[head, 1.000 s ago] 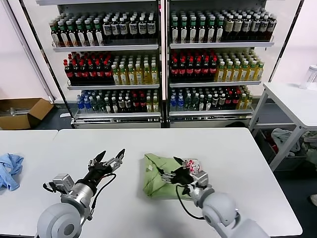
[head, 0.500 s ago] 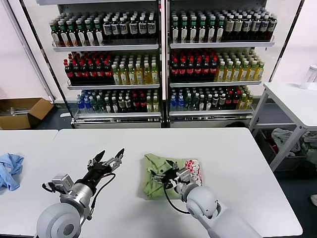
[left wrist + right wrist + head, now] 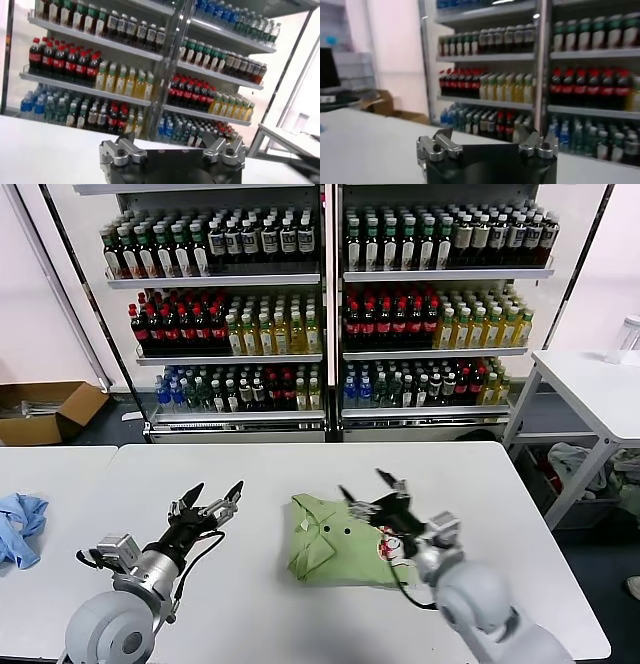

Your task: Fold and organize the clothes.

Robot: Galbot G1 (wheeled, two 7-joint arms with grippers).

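Polo shirt (image 3: pixel 335 541), light green and folded into a flat rectangle, lies on the white table (image 3: pixel 270 474), with its collar and small buttons turned up and a patch of red-and-white check showing at the edge nearest my right arm. My right gripper (image 3: pixel 370 489) is moving high above the shirt, fingers spread wide and holding nothing; my right wrist view shows both fingers (image 3: pixel 436 146) parted, with only the drinks shelves (image 3: pixel 325 304) beyond. My left gripper (image 3: pixel 207 501) hovers over bare table well to the left of the shirt, also splayed wide and empty, the fingers (image 3: pixel 122 151) apart in my left wrist view. Far to the left of the shirt, a crumpled blue cloth (image 3: pixel 20 526) sits at the table's edge.
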